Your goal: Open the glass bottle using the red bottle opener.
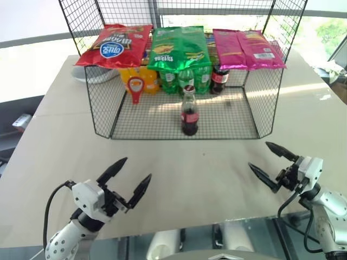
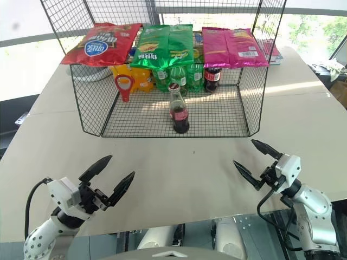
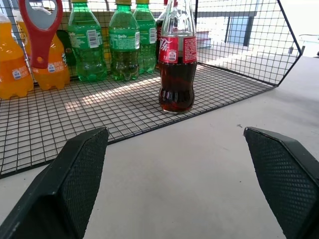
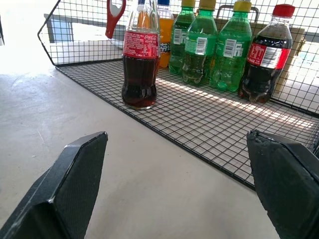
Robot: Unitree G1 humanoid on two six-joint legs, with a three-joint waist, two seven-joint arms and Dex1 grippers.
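Red bottle opener (image 1: 135, 88) hanging on the wire rack's (image 1: 103, 116) left side, beside orange soda bottles (image 1: 146, 80), handy for picking; left claw (image 1: 125, 181) low over the desk (image 1: 206, 162), spread, empty; glass bottle (image 1: 189, 111) upright at the rack's front edge, well apart from both claws, cap apparently still on; right claw (image 1: 270, 162) spread, empty, aimed inward, likely poised to steady it.

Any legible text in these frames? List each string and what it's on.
"Sprite": label of a green soda bottle.
Script on the glass bottle red band: logo lettering, not cleanly readable.
Chip bags' print on the rack top, e.g. the red bag: upside down, too blurred.
Other bottle labels: too small.
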